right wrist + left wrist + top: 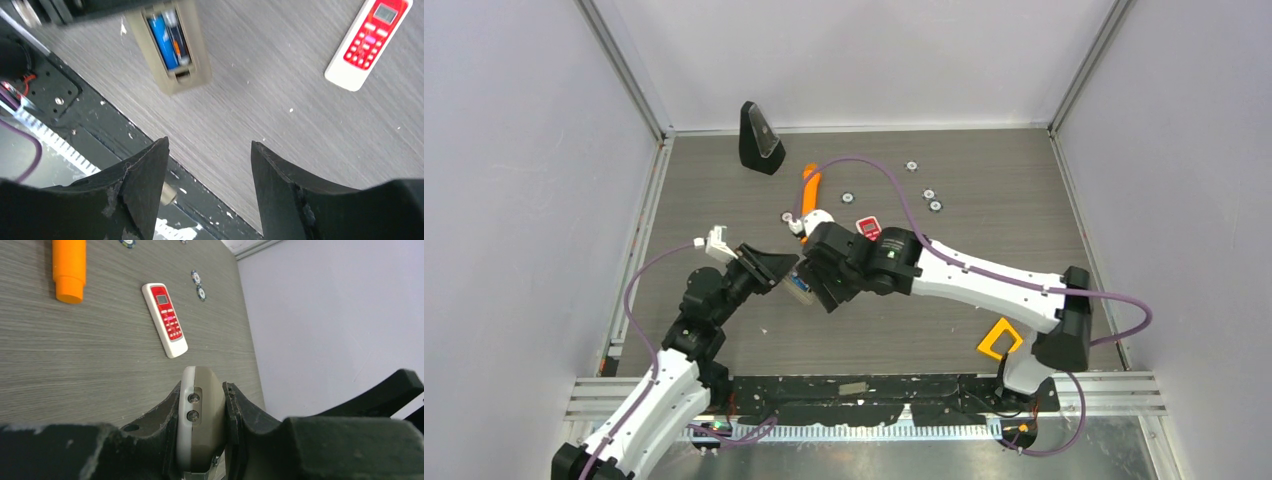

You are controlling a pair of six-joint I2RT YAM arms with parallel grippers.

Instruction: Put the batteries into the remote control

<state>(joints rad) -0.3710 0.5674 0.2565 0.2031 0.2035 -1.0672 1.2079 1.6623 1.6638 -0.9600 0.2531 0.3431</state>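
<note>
The left pincer (202, 412) is clamped on the beige remote (199, 387), one finger against each of its long faces, and carries it above the desk (1009, 200), left of the middle. In the right wrist view the back of this remote (170, 47) faces the camera with its battery bay uncovered: the blue battery (162, 40) and the dark battery (178, 39) lie side by side inside it, lengthwise, the dark one carrying an orange mark. The right pincer (209, 172) hangs just beside that remote with its jaws spread wide and nothing between them; its dark fingers (145, 185) frame bare desk surface and the black base plate along the near edge. From above, the two pincers meet almost tip to tip, the left (774, 268) and the right (822, 280). A red remote (868, 227) lies flat, face up, towards the middle of the desk, well apart from the held one. Farther back lie an orange cylinder (810, 188) and several small round discs (929, 194), a black stand (760, 140) rises by the far left corner, and a yellow piece (1000, 340) sits at the near edge towards the right.
</note>
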